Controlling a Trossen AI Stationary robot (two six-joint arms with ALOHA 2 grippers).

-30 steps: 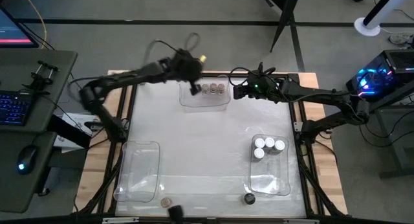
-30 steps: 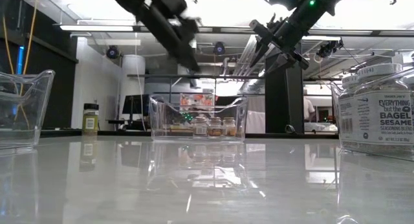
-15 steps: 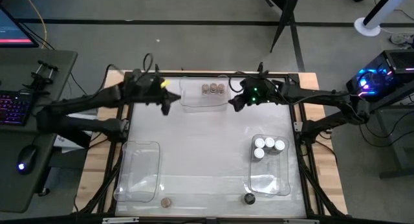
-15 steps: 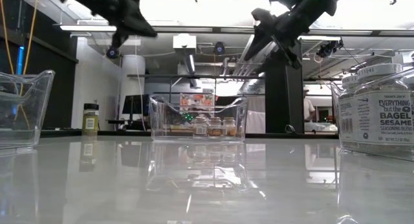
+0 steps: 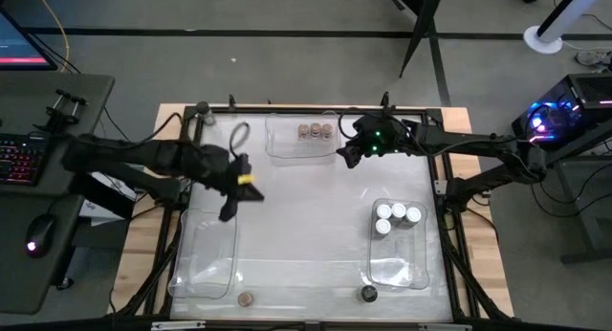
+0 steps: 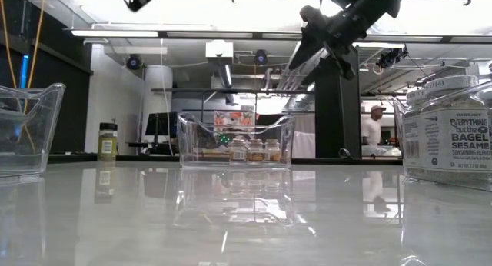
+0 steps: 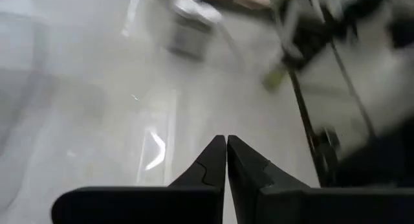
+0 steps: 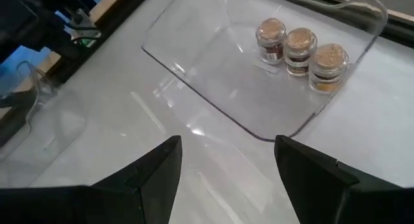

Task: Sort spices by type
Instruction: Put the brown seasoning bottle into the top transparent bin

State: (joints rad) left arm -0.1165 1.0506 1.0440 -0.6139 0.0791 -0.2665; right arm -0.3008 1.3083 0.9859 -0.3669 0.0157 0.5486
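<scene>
High view: left gripper [image 5: 228,208] closed, seemingly empty.

Your left gripper [image 5: 229,208] hangs fingers pressed together, just beyond the left bin's [image 5: 205,259] far end. Your right gripper [image 5: 346,156] hovers spread wide, well apart from that bin.

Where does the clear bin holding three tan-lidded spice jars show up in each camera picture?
High view: the bin lies at the table's far edge, near the middle, just left of the right pincer.
Low view: the bin stands at centre, across the table.
Left wrist view: I cannot make it out.
Right wrist view: the bin lies ahead of the open fingers.
Shared landmark: the three jars in a row.
</scene>
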